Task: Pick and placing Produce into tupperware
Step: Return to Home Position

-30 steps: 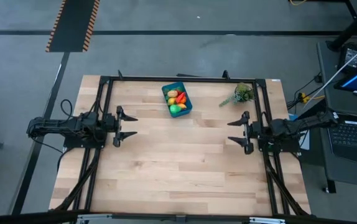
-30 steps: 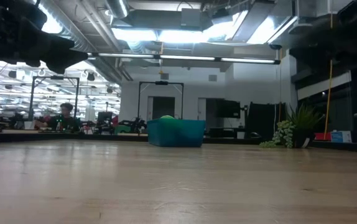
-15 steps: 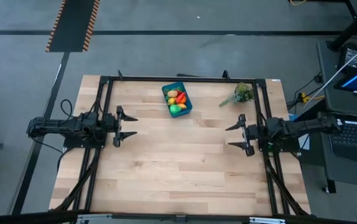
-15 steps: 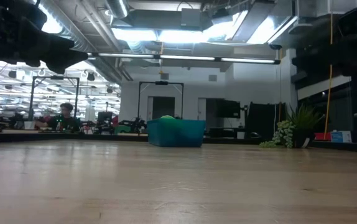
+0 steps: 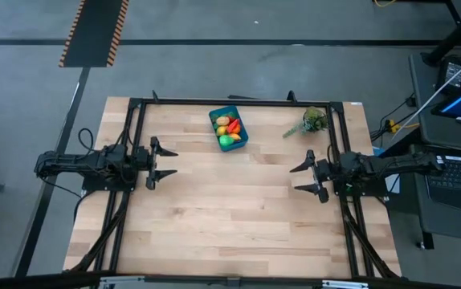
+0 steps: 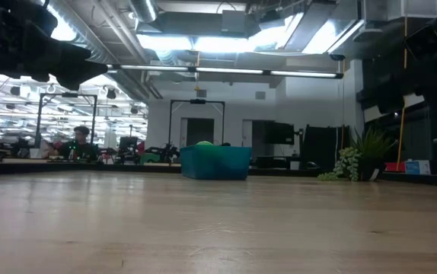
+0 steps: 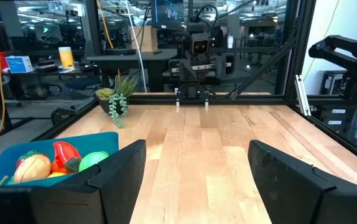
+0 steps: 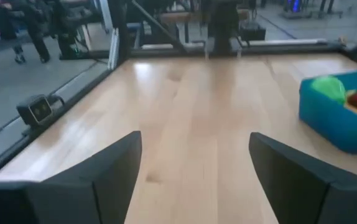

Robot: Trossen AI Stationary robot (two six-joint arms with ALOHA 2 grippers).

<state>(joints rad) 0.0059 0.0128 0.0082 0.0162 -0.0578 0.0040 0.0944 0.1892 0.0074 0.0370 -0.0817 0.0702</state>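
The right arm has swung a touch toward the near side since a second ago, and its right gripper (image 5: 295, 180) now points left across the table (image 5: 230, 217) from the right edge, fingers spread wide and nothing between them. Over on the left edge, the left gripper (image 5: 173, 162) hasn't budged, aimed right toward its partner, fingers also apart and empty, so the two face each other with a broad stretch of bare wood between. Up at the far side, just left of centre, sits the teal-blue tupperware (image 5: 222, 110), standing flat on the boards and well apart from both grippers. And it's loaded: the produce (image 5: 228, 130) is piled inside, a green piece (image 5: 226, 140) at the near end, a red piece (image 5: 234, 127) in the middle, a yellowish one (image 5: 222, 122) toward the far end. From table height the green piece just crests the tub's rim. A leafy plant sprig (image 5: 312, 120) lies to the tub's right, at the far right of the table, clear of everything else.
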